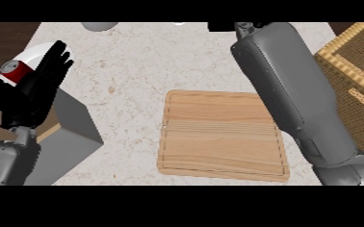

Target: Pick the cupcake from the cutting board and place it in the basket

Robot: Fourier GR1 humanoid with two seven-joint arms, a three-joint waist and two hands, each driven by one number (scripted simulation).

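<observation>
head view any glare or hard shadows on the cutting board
Head view: the light is even and flat, with no glare on the cutting board; head view: the right forearm crossing its right edge casts no plain shadow on it, and shows only a soft pale sheen.

The cutting board (224, 134) is smooth grained wood, the counter (135, 67) speckled matt stone, the basket (343, 60) woven wicker

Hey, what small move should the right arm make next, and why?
Probably swing right toward the basket. The cutting board shows no cupcake, and the right hand sits at the counter's far edge, mostly hidden, so it may hold it. The left hand rests open at left.
</observation>
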